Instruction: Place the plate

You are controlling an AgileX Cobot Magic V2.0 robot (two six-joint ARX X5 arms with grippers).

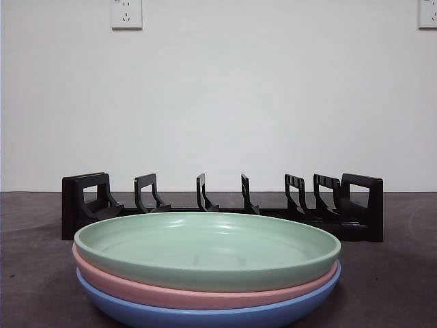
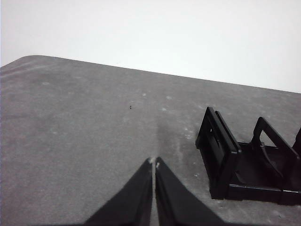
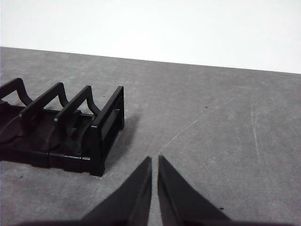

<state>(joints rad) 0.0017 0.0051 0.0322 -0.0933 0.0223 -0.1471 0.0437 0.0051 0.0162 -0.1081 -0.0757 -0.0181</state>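
Three plates point(image 1: 205, 273) stacked before the empty rack point(image 1: 222, 205); left tool point(image 2: 154, 162) and right tool point(image 3: 154, 159) wait pinched together, nothing grabbed yet.

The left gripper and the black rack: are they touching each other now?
Apart. In the left wrist view the left gripper, its jaws closed together, sits over bare table, and a plain strip of grey surface separates it from the end of the black rack.

Left tool point(image 2: 154, 163) and right tool point(image 3: 154, 159) hover above the table, jaws closed, holding nothing
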